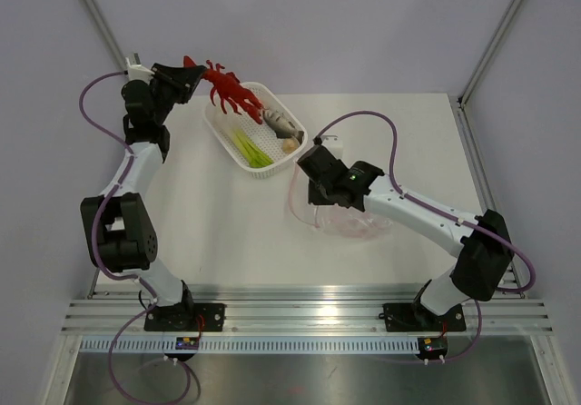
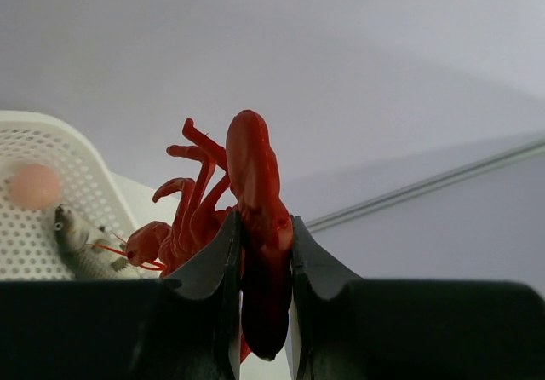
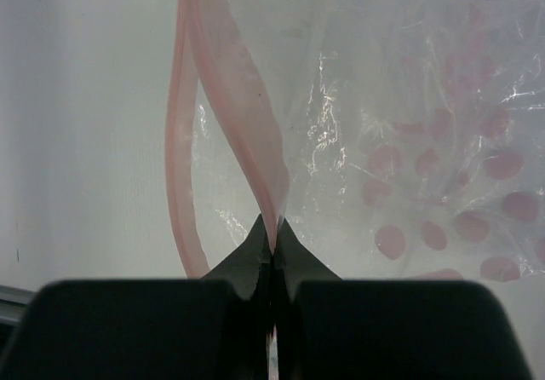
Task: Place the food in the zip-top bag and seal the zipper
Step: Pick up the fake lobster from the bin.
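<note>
My left gripper is shut on the tail end of the red lobster, which hangs over the far left corner of the white basket. The left wrist view shows the lobster pinched between both fingers of the left gripper. A grey fish, a green leafy vegetable and a peach piece lie in the basket. My right gripper is shut on the mouth edge of the zip-top bag. Its pink zipper curves open.
The basket sits at the back centre of the table, with the fish and a peach ball in it. The bag lies just right of the basket. Purple cables loop beside both arms.
</note>
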